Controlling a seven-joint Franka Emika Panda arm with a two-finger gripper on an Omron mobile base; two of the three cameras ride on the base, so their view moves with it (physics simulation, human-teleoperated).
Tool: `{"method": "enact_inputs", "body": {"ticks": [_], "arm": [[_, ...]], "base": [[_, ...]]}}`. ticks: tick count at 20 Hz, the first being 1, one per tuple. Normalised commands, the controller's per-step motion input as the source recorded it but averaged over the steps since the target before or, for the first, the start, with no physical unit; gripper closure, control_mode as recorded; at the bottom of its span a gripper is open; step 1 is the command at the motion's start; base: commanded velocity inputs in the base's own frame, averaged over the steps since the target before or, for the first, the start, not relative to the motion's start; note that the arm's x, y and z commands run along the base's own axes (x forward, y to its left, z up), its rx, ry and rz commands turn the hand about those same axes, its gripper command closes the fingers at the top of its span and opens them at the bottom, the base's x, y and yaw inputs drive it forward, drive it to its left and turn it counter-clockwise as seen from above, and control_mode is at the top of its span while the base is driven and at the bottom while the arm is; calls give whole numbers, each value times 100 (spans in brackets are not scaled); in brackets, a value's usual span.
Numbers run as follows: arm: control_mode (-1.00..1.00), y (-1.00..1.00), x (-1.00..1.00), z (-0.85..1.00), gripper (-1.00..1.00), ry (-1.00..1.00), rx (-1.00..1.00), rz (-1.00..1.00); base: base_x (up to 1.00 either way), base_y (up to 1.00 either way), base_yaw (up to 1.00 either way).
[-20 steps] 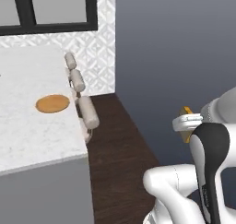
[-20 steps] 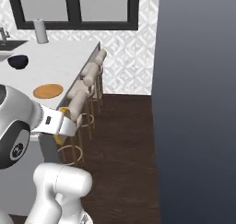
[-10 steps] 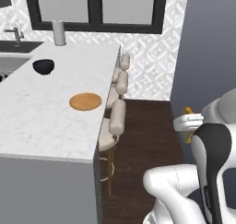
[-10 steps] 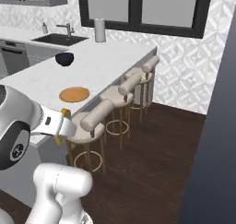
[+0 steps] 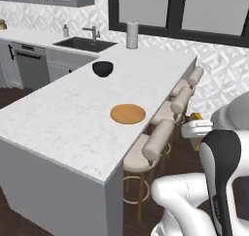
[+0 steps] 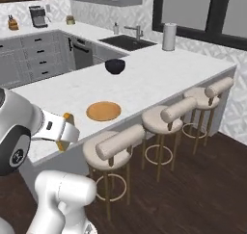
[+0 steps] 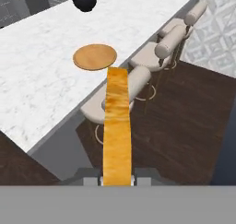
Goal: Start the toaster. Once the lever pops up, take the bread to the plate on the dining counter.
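Bread (image 7: 116,126) sits clamped in the gripper (image 7: 117,180), held in the air off the dining counter's (image 5: 73,118) stool side, with the plate (image 5: 128,113) resting on the marble.

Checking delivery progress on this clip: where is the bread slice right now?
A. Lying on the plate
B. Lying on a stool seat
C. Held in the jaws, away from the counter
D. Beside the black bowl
C: in the hand view the bread rises from between the shut jaws, out over the stools and floor, while the plate on the dining counter is bare.
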Motion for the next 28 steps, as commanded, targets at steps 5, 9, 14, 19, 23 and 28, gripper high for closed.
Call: {"method": "enact_inputs", "body": {"ticks": [5, 9, 14, 19, 23, 28], "arm": [[100, 0, 0, 0, 100, 0, 0, 0], [100, 0, 0, 0, 100, 0, 0, 0], [100, 0, 0, 0, 100, 0, 0, 0], [100, 0, 0, 0, 100, 0, 0, 0], [100, 0, 0, 0, 100, 0, 0, 0], [100, 0, 0, 0, 100, 0, 0, 0]], "base": [[9, -77, 60], [0, -65, 67], [-40, -60, 67], [-55, -47, 56], [-59, -64, 51], [-15, -83, 18]]}}
